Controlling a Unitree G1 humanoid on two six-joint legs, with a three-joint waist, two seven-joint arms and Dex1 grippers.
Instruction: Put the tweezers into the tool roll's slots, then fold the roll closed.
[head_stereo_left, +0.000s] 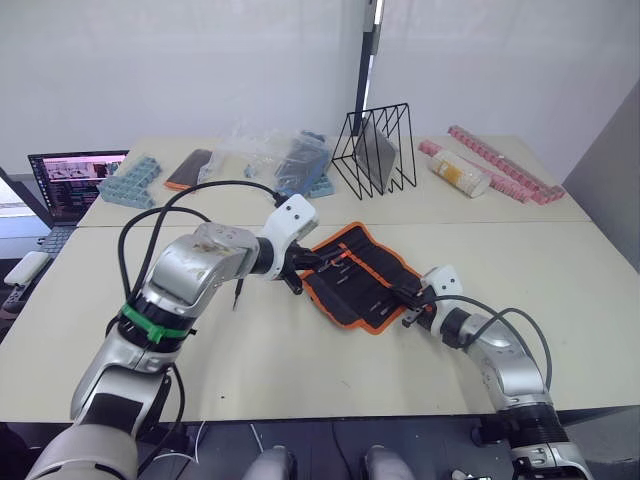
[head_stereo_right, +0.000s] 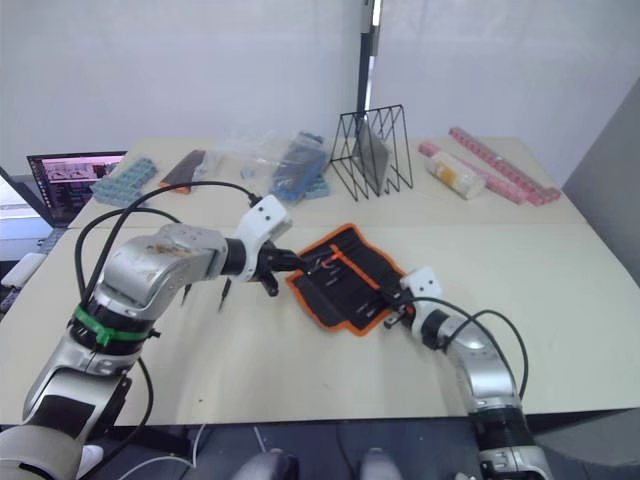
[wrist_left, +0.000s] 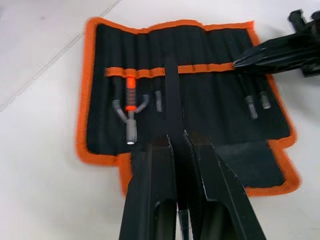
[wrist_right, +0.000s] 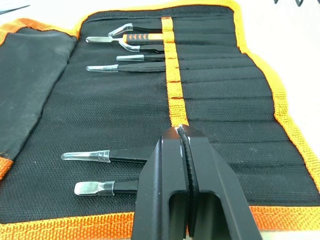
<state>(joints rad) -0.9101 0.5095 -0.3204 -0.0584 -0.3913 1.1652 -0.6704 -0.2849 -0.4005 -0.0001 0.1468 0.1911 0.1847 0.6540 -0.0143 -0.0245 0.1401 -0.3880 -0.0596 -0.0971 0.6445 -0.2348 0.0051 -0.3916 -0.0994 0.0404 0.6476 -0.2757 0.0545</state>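
1. The tool roll (head_stereo_left: 360, 276) lies open on the desk (head_stereo_left: 300, 370).
2. Left gripper (wrist_left: 177, 137): jaws clamped on one pair of tweezers (wrist_left: 171, 95) over the roll.
3. Right gripper (wrist_right: 181, 132): jaws together, pinching the roll's orange stripe (wrist_right: 172, 75).

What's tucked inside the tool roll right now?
The open tool roll holds several tweezers under its orange stripe, capped tips sticking out. Their other ends are hidden inside the slots.

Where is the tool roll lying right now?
In the left eye view the tool roll lies open, mid-table, between the left gripper and the right gripper, in front of the black wire rack.
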